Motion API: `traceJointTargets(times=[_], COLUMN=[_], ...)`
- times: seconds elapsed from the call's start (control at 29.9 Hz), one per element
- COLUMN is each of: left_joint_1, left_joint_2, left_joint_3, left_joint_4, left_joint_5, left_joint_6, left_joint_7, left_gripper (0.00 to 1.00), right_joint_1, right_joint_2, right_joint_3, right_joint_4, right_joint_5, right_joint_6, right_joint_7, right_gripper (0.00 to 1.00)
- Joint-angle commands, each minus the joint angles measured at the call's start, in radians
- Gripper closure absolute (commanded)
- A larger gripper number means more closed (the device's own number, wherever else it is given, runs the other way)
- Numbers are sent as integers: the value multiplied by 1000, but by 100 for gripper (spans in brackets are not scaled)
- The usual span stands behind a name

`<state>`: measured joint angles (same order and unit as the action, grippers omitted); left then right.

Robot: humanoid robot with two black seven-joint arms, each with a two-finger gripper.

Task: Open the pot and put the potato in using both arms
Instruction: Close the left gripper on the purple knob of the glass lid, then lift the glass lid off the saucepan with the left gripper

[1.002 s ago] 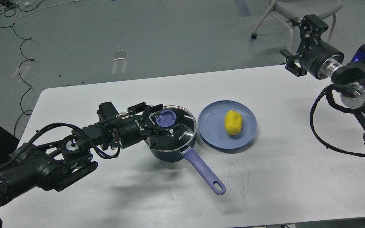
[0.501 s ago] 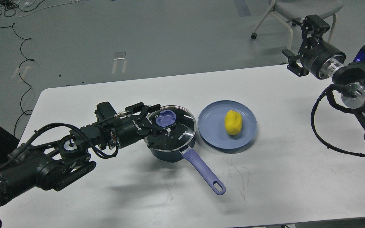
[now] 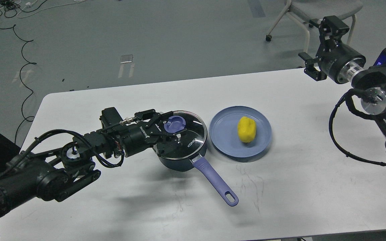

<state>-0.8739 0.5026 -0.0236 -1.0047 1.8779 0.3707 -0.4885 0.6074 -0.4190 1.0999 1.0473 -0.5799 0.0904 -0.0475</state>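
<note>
Risk lay at the lid [image 3: 184, 135]: my left fingers [image 3: 169, 133] closed narrowly about its purple knob [image 3: 175, 124] on the pot [image 3: 179, 160]; a slip could drop it. Right fingers [image 3: 317, 47] spread wide, well apart from the potato [image 3: 246, 129] on the plate [image 3: 224, 140] beside the pot.

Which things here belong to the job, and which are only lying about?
Job: pot, its glass lid, potato on the blue plate, left gripper, right gripper.
Lying about: chair, floor cables.
</note>
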Motion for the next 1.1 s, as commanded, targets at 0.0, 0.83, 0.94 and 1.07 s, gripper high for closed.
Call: traceJointTargets(times=[0.0, 0.83, 0.94, 1.07], left_joint_1=[0, -10, -22, -62], left_joint_2=[-1, 34, 54, 71], left_joint_3=[1, -1, -4, -2], left_joint_4=[-2, -32, -74, -80], left_joint_5=[1, 0, -6, -36], left_joint_6=[2, 0, 0, 0], left_joint_7=[0, 0, 0, 0], left_gripper=[27, 55, 55, 55], right_joint_1=[0, 0, 0, 0], right_joint_2=[-1, -6, -6, -6], right_joint_3=[-2, -5, -5, -5], right_joint_4=[-1, -7, -7, -7], right_joint_5=[0, 0, 0, 0], right_joint_6=[0, -15, -15, -15], right_joint_7=[0, 0, 0, 0], right_gripper=[0, 0, 0, 0])
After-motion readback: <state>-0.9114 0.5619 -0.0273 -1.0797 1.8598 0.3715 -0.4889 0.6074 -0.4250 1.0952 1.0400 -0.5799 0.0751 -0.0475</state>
